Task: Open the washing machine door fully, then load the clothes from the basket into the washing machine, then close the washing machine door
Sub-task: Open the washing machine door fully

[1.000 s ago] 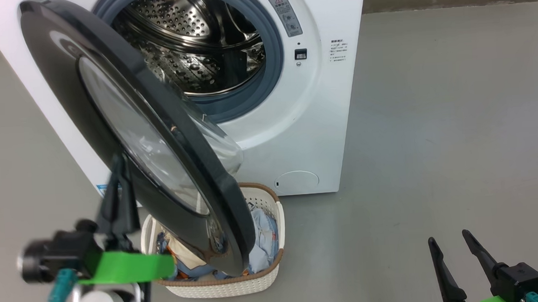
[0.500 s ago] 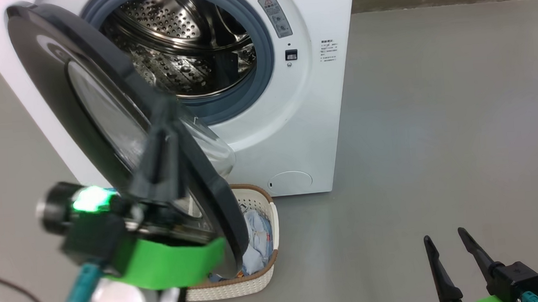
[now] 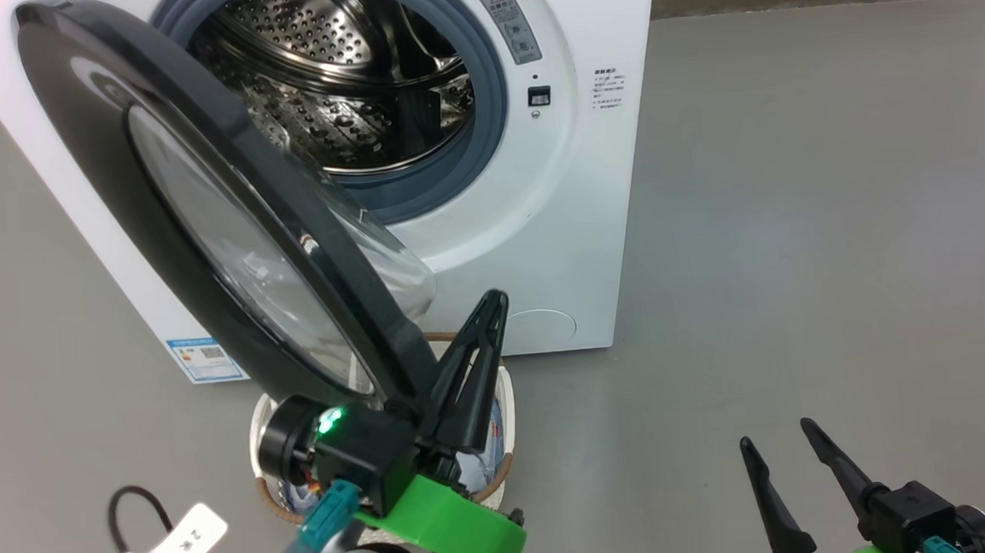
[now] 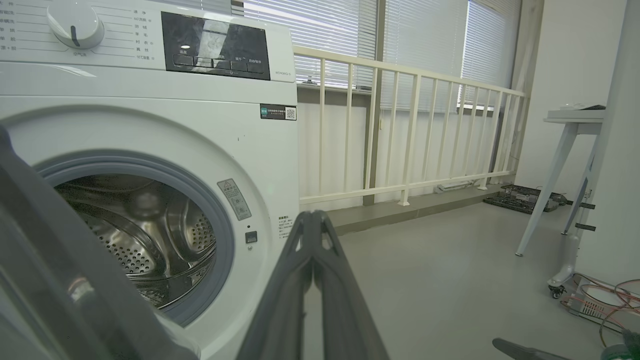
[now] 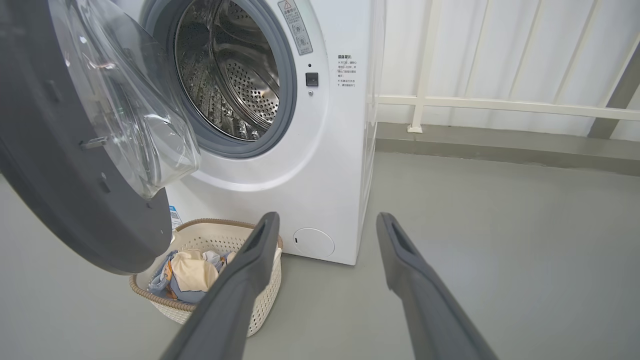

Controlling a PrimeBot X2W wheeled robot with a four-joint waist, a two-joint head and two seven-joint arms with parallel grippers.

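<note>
The glossy black-rimmed washing machine door (image 3: 225, 241) hangs open above the perforated cream basket (image 5: 167, 312) of crumpled clothes (image 5: 192, 272). The left gripper (image 3: 494, 304) has its jaws pressed together beside the door's rim. The right gripper (image 3: 774, 432) has its jaws spread.

A warning triangle heads the grey sticker (image 3: 510, 26) on the washer (image 3: 575, 220); a cable tag (image 3: 185, 535) seems to read "2 K"; other print is too small.

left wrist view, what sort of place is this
Likely a lab or test space rather than a home: the washing machine stands on grey floor by a white railing, near a table and loose cables.
</note>
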